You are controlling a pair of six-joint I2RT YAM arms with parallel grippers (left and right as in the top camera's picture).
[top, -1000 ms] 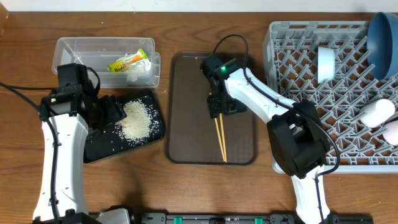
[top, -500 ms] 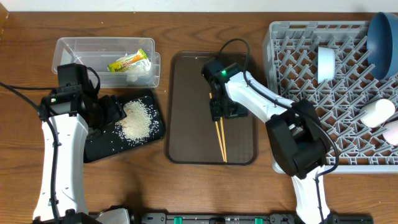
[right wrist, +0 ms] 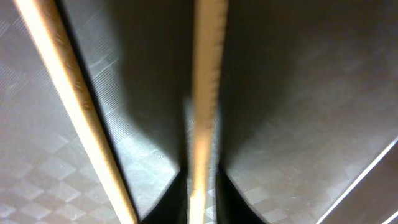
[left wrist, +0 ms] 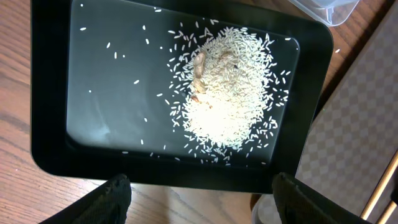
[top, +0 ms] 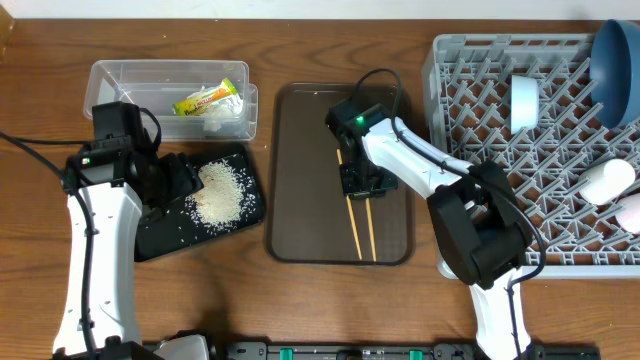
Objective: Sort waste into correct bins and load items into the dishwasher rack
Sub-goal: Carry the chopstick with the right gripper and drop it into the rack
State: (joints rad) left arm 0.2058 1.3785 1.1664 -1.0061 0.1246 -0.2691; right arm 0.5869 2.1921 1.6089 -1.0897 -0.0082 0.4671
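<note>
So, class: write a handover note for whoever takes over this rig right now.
Left tool: open, above the flat black tray holding the loose white rice grains.
Right tool: shut on one wooden chopstick; second chopstick lies beside it on the brown serving tray.
Done: yellow-orange snack wrapper and crumpled white tissue in the clear plastic tub; dark-blue bowl, light-blue bowl, pale cup and pink cup in the grey plastic rack.
To do: both chopsticks to the rack.

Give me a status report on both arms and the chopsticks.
Left gripper: jaws open over black tray, rice. Right gripper: jaws shut on one chopstick. Other chopstick beside it, brown tray. No obstruction seen.
</note>
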